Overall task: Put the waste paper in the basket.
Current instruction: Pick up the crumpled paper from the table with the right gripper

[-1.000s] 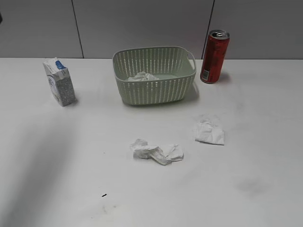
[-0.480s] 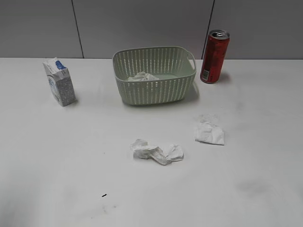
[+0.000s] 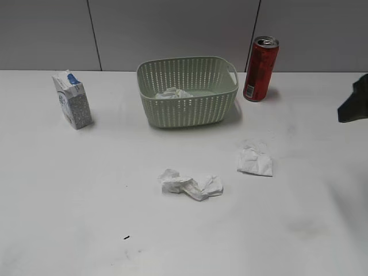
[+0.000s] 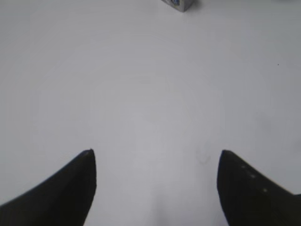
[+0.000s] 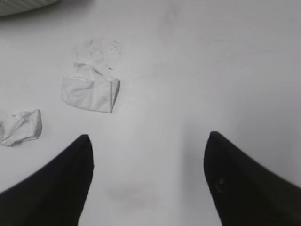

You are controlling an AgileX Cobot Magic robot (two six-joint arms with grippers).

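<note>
The pale green basket (image 3: 190, 106) stands at the back middle of the white table, with one waste paper wad (image 3: 172, 93) inside it. A second wad (image 3: 255, 160) lies on the table in front right of the basket; it also shows in the right wrist view (image 5: 90, 90). A third, longer wad (image 3: 191, 184) lies at the table's middle; its end shows in the right wrist view (image 5: 20, 127). My right gripper (image 5: 148, 141) is open and empty, above bare table right of the wads; its dark tip shows at the exterior view's right edge (image 3: 356, 100). My left gripper (image 4: 155, 155) is open and empty over bare table.
A tall red drink can (image 3: 261, 69) stands right of the basket. An upright white-and-blue carton (image 3: 72, 99) stands at the left; its bottom corner shows in the left wrist view (image 4: 181, 4). A grey panelled wall runs behind the table.
The right gripper has come into the exterior view at the right edge. The shadow at the left of the table has gone. The wads, basket, can and carton have not moved.
</note>
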